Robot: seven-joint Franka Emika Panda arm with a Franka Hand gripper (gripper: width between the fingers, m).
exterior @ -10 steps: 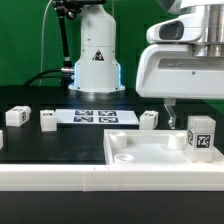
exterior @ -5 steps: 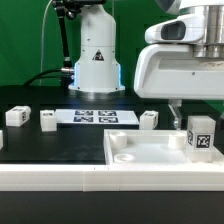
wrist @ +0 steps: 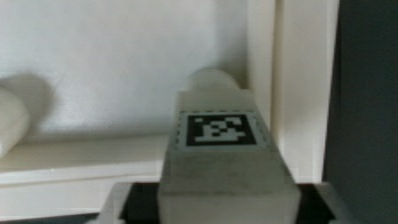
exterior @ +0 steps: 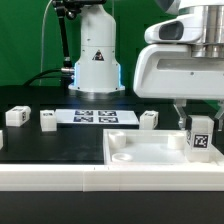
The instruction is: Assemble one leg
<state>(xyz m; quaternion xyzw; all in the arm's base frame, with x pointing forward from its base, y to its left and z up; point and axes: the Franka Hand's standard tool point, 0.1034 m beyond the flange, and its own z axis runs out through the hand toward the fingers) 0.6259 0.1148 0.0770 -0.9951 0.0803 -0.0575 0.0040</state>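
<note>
My gripper point(exterior: 199, 122) is shut on a leg point(exterior: 200, 136), a small white block with a fiducial tag. The leg stands upright at the right end of the large white tabletop point(exterior: 140, 150). In the wrist view the leg point(wrist: 222, 150) fills the gap between my dark fingers point(wrist: 143, 205), with the tabletop point(wrist: 107, 70) behind it. I cannot tell whether the leg's foot sits in a corner socket. Three more legs lie on the black table: two at the exterior view's left point(exterior: 15, 116) point(exterior: 48, 120) and one near the middle point(exterior: 149, 119).
The marker board point(exterior: 95, 116) lies flat behind the legs. The arm's white base point(exterior: 95, 60) stands at the back. In the wrist view the tabletop's edge and the dark table point(wrist: 365, 100) run alongside the leg.
The finger on the exterior view's left of the leg has moved right, up against the leg. The leg has hardly moved.
</note>
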